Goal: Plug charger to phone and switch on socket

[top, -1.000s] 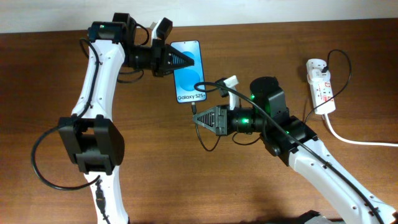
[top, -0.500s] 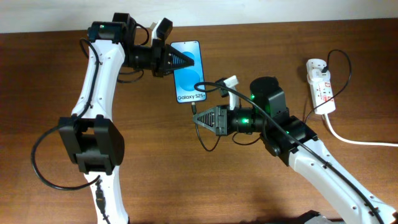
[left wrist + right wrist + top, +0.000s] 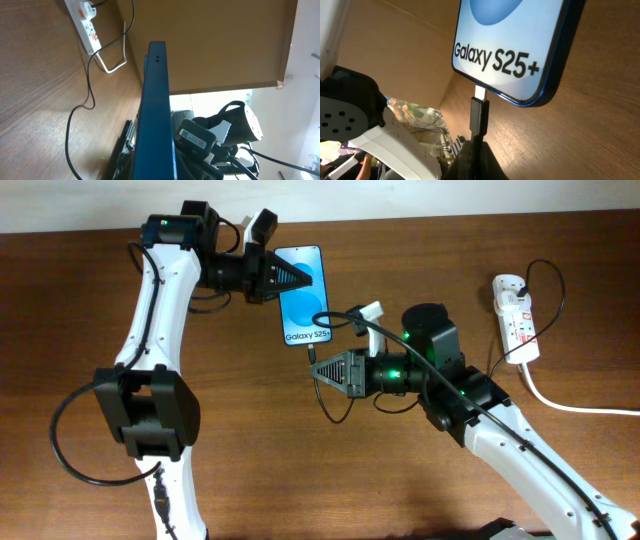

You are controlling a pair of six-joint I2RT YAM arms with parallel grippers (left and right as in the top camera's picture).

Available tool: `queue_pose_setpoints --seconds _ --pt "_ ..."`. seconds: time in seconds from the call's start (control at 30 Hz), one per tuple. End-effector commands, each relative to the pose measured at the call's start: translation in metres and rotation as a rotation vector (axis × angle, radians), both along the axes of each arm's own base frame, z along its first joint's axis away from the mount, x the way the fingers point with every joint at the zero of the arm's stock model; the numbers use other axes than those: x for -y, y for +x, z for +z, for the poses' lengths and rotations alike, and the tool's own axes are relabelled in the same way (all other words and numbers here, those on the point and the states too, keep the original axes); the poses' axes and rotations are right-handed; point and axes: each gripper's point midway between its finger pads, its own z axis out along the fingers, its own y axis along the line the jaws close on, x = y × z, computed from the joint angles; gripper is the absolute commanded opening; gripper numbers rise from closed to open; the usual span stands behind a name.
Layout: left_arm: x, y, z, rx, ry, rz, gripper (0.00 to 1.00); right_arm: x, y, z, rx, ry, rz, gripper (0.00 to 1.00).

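The phone [image 3: 304, 298] is bright blue with a darker blue circle. The charger [image 3: 479, 116] is black with a shiny silver tip. The socket [image 3: 517, 320] is white with red marks. The counter [image 3: 80, 310] is brown with wood stripes.

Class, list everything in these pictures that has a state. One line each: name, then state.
phone: screen lit, gripped
charger: connector tip at phone's bottom port, metal showing, not fully seated
socket: switch position too small to tell
left end effector: shut on phone
right end effector: shut on charger
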Motion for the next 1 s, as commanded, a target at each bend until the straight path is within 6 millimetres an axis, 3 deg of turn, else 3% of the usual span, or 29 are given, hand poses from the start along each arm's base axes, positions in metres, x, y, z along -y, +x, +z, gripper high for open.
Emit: queue_pose_setpoints --seconds 0.0,0.6,0.77,0.97 --pt "0.004 -0.004 0.012 -0.001 -0.030 -0.008 0.00 0.002 0.005 0.001 0.022 -0.009 -0.025 0.04" --pt "0.004 -0.005 0.012 -0.031 -0.027 -0.007 0.00 0.001 0.006 0.002 0.004 -0.002 -0.032 0.04" --pt "0.021 -0.012 0.010 -0.009 -0.018 -0.048 0.00 0.001 0.006 0.002 0.004 -0.002 -0.032 0.04" --pt "0.022 -0.012 0.010 -0.007 -0.018 -0.049 0.00 0.002 0.006 0.002 0.004 -0.002 -0.035 0.04"
